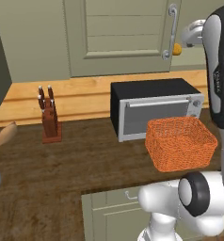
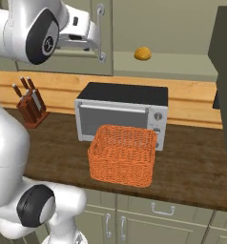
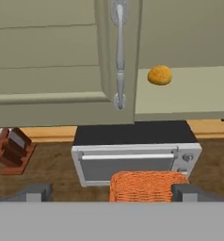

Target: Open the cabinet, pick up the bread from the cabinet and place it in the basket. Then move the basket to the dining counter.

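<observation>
The cabinet's (image 3: 48,56) left door is closed, its long curved handle (image 3: 118,56) straight ahead in the hand view. The right half stands open, baring a shelf (image 2: 182,64). On that shelf sits the bread (image 3: 159,75), a small golden lump (image 2: 142,53), also peeking past the handle (image 1: 177,48). My gripper (image 3: 111,194) is open with nothing between its fingertips (image 3: 36,193); it hovers high, in front of the closed door and left of the bread. The orange woven basket (image 2: 122,155) stands on the kitchen top in front of the toaster oven (image 1: 180,141).
A black and silver toaster oven (image 2: 122,112) sits behind the basket. A knife block (image 1: 49,117) stands to the left on the dark wood top (image 1: 62,179). The swung-out right door (image 2: 225,71) hangs as a dark slab at the right. Low cabinets (image 2: 158,214) run below.
</observation>
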